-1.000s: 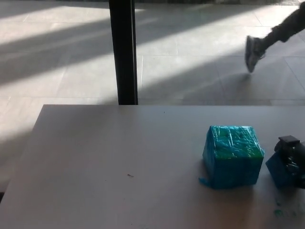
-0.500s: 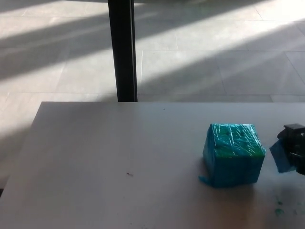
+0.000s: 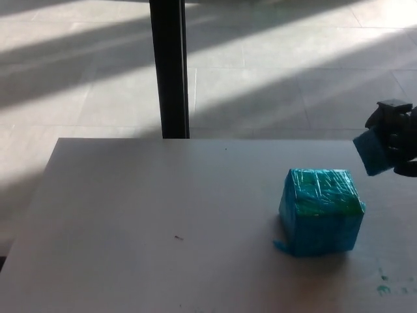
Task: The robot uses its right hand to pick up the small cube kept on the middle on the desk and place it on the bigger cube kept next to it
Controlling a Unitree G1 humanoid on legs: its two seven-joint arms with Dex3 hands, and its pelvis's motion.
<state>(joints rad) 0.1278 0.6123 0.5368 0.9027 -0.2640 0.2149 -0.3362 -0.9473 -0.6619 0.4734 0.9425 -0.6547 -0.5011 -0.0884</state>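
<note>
The bigger cube (image 3: 320,210), wrapped in shiny blue-green film, sits on the grey desk (image 3: 163,222) right of centre. My right hand (image 3: 396,134) is at the right edge of the view, raised above the desk and up-right of the bigger cube. It is shut on the small blue cube (image 3: 373,151), which shows below and left of the black fingers. The small cube hangs in the air, apart from the bigger cube. My left hand does not show.
A black post (image 3: 169,68) stands behind the desk's far edge. Beyond is a tiled floor with bands of sunlight. Small green flecks (image 3: 381,287) mark the desk near the front right.
My right hand has lifted the small cube from desk level beside the bigger cube to well above it. A person's leg seen one second ago has left the view.
</note>
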